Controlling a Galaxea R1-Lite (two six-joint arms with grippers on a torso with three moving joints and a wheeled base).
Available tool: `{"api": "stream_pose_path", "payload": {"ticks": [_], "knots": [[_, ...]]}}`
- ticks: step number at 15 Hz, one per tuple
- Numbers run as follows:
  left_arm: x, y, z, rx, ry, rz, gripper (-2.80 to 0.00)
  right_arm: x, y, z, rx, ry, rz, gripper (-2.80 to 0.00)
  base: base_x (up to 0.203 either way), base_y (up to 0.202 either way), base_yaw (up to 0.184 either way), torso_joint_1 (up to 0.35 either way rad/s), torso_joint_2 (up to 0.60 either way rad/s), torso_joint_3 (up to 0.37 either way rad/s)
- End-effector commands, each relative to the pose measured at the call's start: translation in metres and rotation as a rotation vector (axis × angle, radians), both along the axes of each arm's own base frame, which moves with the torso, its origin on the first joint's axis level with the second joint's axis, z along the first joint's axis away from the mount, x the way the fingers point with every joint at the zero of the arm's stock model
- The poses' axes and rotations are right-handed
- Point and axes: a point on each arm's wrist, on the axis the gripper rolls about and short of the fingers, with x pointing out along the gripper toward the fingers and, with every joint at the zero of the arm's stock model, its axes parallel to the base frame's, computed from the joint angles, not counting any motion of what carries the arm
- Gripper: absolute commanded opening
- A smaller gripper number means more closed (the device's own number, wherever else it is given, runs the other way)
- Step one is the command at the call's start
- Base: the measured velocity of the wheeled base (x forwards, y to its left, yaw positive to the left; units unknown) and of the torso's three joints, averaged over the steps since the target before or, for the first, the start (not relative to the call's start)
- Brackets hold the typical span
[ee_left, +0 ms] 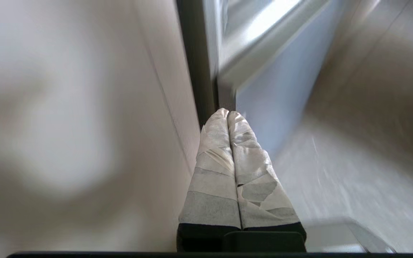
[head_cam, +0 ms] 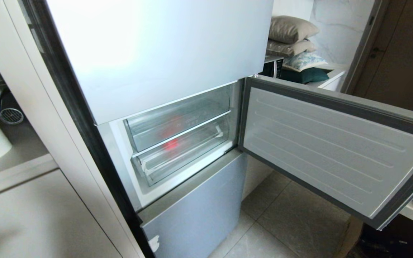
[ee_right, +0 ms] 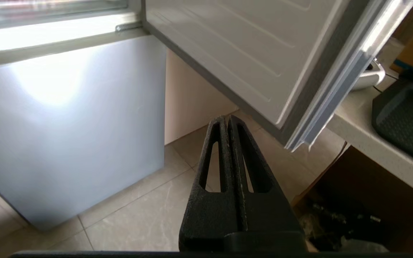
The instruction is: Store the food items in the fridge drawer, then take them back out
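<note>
With both arms held low, my left gripper (ee_left: 228, 114) has its taped fingers pressed together, empty, pointing at the fridge's lower panel (ee_left: 267, 104). My right gripper (ee_right: 227, 120) is likewise pressed together, below the open door (ee_right: 249, 53). Well above both, the fridge drawer (head_cam: 183, 152) runs lengthwise across its compartment, a red food item (head_cam: 171, 144) inside.

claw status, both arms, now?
Left claw: closed, holding nothing.
Right claw: closed, holding nothing.
</note>
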Motion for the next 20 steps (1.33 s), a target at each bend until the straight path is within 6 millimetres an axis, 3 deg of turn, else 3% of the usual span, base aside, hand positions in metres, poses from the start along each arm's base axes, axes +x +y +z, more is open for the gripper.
{"api": "stream_pose_path", "payload": {"ticks": [1, 4, 6, 8, 12, 16, 20], "knots": [[-0.011, 0.000, -0.004, 0.011, -0.140, -0.020, -2.80, 0.001, 0.000, 0.000, 0.014, -0.006, -0.003, -2.80, 0.000, 0.000, 0.000, 0.000, 0.00, 0.000], [-0.012, 0.001, -0.004, -0.074, -0.159, 0.013, -2.80, 0.000, 0.000, 0.003, 0.014, -0.021, -0.004, -2.80, 0.000, 0.000, 0.000, 0.000, 0.00, 0.000], [-0.012, 0.001, -0.004, -0.100, -0.165, 0.018, -2.80, -0.003, 0.000, 0.026, 0.060, -0.048, -0.009, -2.80, 0.000, 0.000, 0.000, 0.000, 0.00, 0.000], [-0.012, 0.001, -0.004, -0.102, -0.164, 0.019, -2.80, 0.008, 0.000, 0.056, 0.149, 0.034, -0.027, -2.80, 0.000, 0.000, 0.000, 0.000, 0.00, 0.000], [-0.012, 0.001, -0.004, -0.102, -0.166, 0.019, -2.80, 0.072, 0.000, 0.095, 0.291, 0.282, -0.054, -2.80, 0.000, 0.000, 0.000, 0.000, 0.00, 0.000], [-0.012, 0.001, -0.004, -0.104, -0.164, 0.019, -2.80, 0.140, 0.002, 0.104, 0.346, 0.345, -0.061, -2.80, 0.000, 0.000, 0.000, 0.000, 0.00, 0.000], [-0.012, 0.001, -0.004, -0.104, -0.166, 0.019, -2.80, 0.187, 0.001, 0.106, 0.361, 0.319, -0.065, -2.80, 0.000, 0.000, 0.000, 0.000, 0.00, 0.000]]}}
